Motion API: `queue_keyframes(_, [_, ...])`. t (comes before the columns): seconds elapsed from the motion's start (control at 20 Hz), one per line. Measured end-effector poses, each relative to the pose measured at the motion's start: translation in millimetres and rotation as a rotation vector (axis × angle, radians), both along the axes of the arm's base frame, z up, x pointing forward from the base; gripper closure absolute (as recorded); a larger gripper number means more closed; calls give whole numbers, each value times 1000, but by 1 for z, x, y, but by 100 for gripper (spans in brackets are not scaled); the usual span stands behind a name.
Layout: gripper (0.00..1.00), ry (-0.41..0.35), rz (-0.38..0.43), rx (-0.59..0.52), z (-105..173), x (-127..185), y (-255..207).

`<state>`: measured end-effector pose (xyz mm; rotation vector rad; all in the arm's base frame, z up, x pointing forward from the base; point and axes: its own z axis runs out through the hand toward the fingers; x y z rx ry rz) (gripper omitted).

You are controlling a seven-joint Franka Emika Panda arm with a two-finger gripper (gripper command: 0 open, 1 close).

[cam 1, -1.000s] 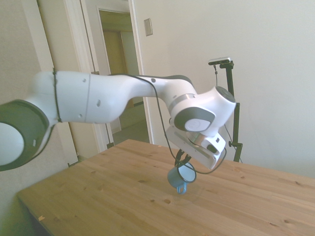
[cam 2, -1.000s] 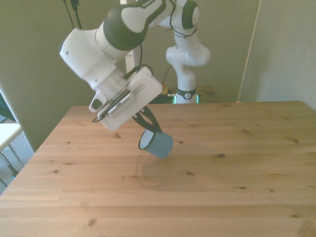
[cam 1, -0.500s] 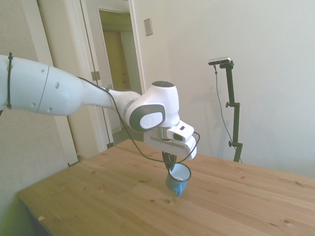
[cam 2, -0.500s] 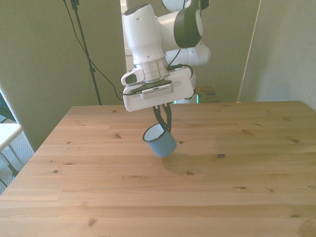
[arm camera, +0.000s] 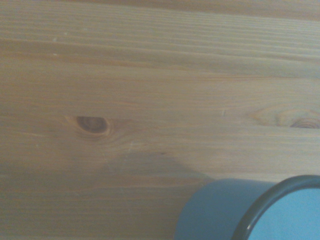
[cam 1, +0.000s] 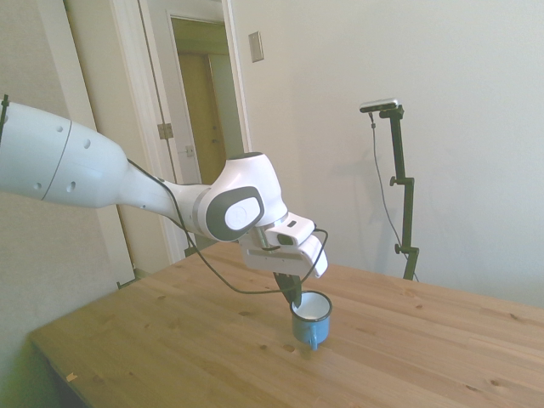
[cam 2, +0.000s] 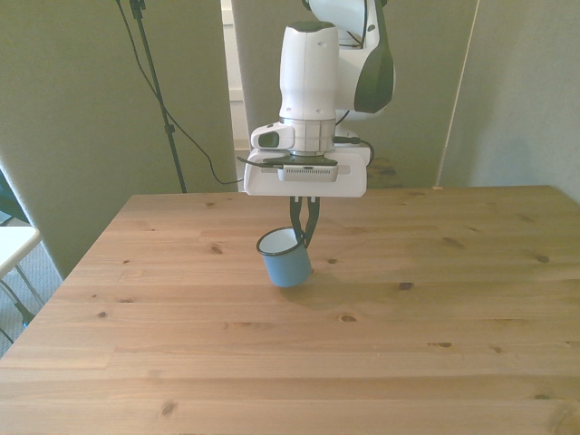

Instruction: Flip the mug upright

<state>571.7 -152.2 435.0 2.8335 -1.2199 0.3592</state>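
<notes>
The teal-blue mug [cam 1: 310,320] [cam 2: 285,260] stands nearly upright near the middle of the wooden table [cam 1: 170,340] [cam 2: 435,308], its white inside and dark rim facing up. My gripper [cam 1: 295,297] [cam 2: 304,231] points straight down and is shut on the mug's rim, on the side toward the front view's right. The small handle shows low on the mug's near side in the side view. The mug's base is at or just above the table; I cannot tell whether it touches. In the wrist view the mug's wall and rim [arm camera: 235,212] show at one corner over bare wood.
A doorway [cam 1: 204,127] stands open behind the table's far end in the side view. A thin black cable [cam 2: 172,118] hangs at the front view's left behind the table.
The wrist has turned from tilted to pointing straight down. The mug swung from lying tilted with its mouth sideways to nearly upright, and sank closer to the table.
</notes>
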Motion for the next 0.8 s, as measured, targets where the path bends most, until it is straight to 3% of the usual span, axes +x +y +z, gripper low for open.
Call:
queue_keyframes(0.35, [100,24,-44,-31,-25,23,-10])
queue_keyframes(0.4, [0,25,-47,-33,-27,26,-11])
queue_keyframes(0.8, [0,40,-55,-30,-30,28,-12])
